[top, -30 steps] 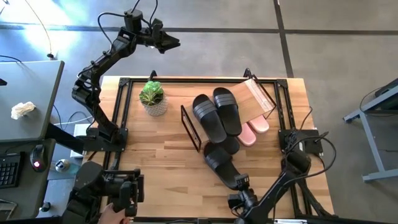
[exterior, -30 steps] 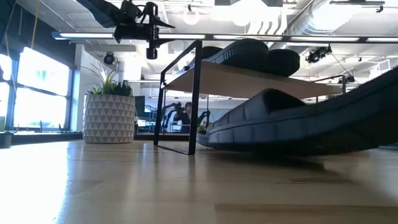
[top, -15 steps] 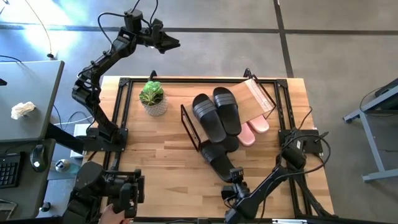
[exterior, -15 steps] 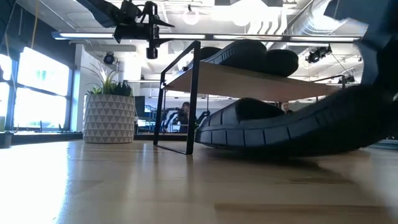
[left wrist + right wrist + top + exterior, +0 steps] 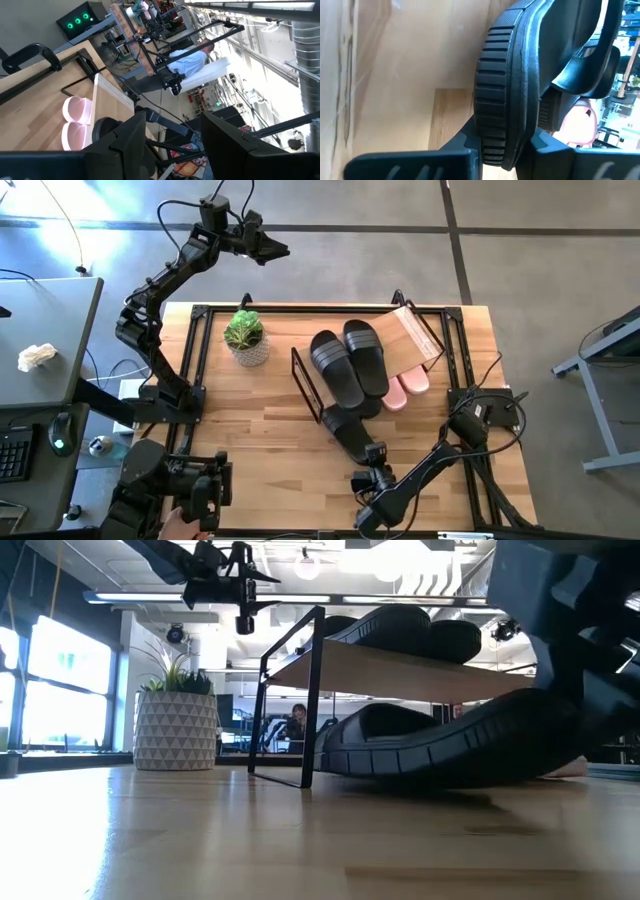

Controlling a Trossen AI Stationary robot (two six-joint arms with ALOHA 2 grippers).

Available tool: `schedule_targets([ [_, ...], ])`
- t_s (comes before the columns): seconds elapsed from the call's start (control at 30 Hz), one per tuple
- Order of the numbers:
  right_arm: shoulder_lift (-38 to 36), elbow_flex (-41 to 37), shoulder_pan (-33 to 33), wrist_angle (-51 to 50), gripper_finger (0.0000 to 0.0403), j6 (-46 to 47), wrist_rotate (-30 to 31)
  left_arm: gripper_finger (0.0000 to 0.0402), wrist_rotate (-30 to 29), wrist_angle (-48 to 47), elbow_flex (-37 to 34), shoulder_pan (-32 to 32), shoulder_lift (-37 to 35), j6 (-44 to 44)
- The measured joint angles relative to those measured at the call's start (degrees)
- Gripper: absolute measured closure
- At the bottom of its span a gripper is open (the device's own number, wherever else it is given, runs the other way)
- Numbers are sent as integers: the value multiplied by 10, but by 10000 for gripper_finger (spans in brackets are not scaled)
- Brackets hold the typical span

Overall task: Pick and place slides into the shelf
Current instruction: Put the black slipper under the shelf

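Nearest the table's front edge: right gripper (image 5: 372,470) pinching the heel of a black slide (image 5: 350,434), its toe under the shelf (image 5: 405,332).
Table (image 5: 240,420): pale wood planks.
Shelf board: two black slides (image 5: 350,360); pink slides (image 5: 402,388) beneath.
Low view only: gripped slide's sole bowed, heel lifted.
Beside the shelf: potted plant (image 5: 245,335).
Beyond the far edge: left gripper (image 5: 282,250), fingers spread.

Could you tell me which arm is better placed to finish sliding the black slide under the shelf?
The right: its gripper is clamped on the black slide at the shelf. The left gripper hangs beyond the table's far edge.
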Motion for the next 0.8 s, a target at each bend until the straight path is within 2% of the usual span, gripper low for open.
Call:
schedule_targets([
  [0.1,0,0,3,0,361,35,24,227,0,0,0,0,0,5],
  [0.27,0,0,3,-11,364,115,31,227,0,0,0,0,0,15],
  [0.8,0,0,3,-18,367,282,95,227,0,0,0,0,0,15],
])
